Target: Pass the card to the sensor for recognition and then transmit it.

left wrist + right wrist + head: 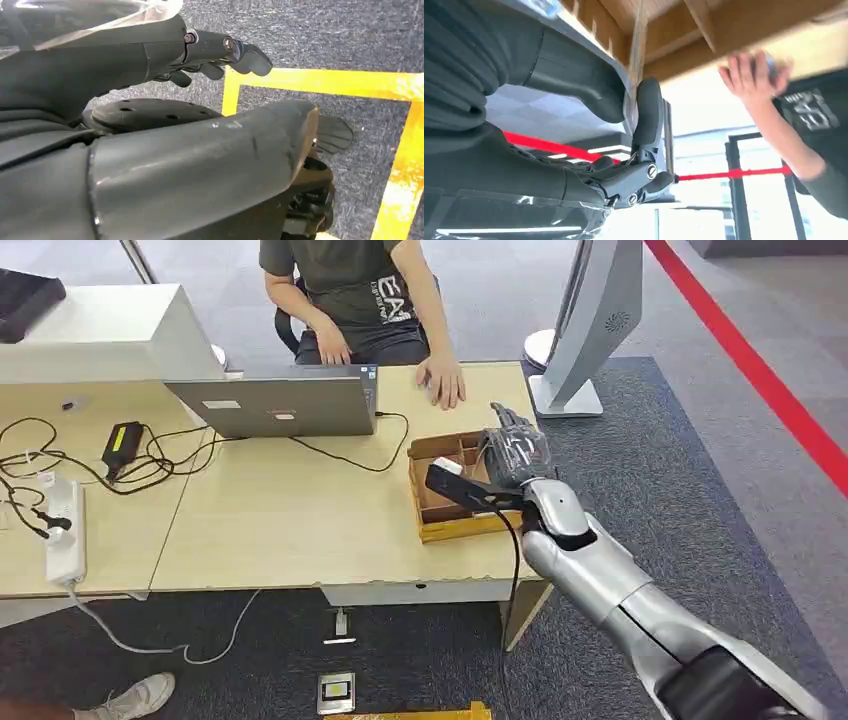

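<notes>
Right hand point(515, 455) over wooden tray point(440, 525) at table's right end, pinching thin upright card point(640, 47) edge-on between thumb and fingers, long axis vertical; left hand point(220, 50) hanging idle, holding nothing.

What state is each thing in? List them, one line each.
Right robot hand: above the wooden box, pinching a card.
Left robot hand: hanging, fingers apart, holding nothing.
Wooden box: open-topped, on the table.
Laptop: lid open.
Power strip: plug inserted.
</notes>
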### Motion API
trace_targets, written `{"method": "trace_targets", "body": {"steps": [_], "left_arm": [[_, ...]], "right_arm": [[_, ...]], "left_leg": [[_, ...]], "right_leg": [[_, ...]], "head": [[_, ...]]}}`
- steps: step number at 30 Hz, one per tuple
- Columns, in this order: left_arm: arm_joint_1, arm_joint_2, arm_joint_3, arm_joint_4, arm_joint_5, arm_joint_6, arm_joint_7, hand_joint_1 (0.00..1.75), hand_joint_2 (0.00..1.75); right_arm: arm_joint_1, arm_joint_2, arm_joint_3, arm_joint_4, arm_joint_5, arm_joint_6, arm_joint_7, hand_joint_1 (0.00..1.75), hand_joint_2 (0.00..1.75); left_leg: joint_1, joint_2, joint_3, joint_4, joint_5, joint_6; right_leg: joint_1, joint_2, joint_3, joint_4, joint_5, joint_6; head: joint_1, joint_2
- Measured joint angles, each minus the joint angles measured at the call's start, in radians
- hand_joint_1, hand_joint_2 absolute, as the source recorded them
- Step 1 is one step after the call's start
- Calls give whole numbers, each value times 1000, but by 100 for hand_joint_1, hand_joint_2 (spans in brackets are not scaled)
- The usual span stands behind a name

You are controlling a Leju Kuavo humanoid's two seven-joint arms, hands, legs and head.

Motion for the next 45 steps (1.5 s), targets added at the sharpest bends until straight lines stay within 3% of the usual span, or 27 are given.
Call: {"method": "trace_targets", "body": {"steps": [6,13,30,45], "left_arm": [[-6,-1,-13,0,-13,-4,16,0,0],[-14,-4,-28,0,-32,-4,17,0,0],[-23,-8,-45,0,-33,8,50,0,0],[-23,-12,-48,0,-29,-8,72,0,0]], "right_arm": [[-35,-5,-2,-90,0,29,14,175,175],[-60,-4,2,-104,-4,41,29,175,175],[-217,94,23,112,-2,65,61,175,175],[-234,138,28,227,-20,50,58,175,175]], "left_leg": [[0,0,0,0,0,0],[0,0,0,0,0,0],[0,0,-1,0,0,0],[0,0,-1,0,0,0]], "right_leg": [[0,0,0,0,0,0],[0,0,0,0,0,0],[0,0,0,0,0,0],[0,0,0,0,0,0]], "head": [[0,0],[0,0],[0,0],[0,0]]}}
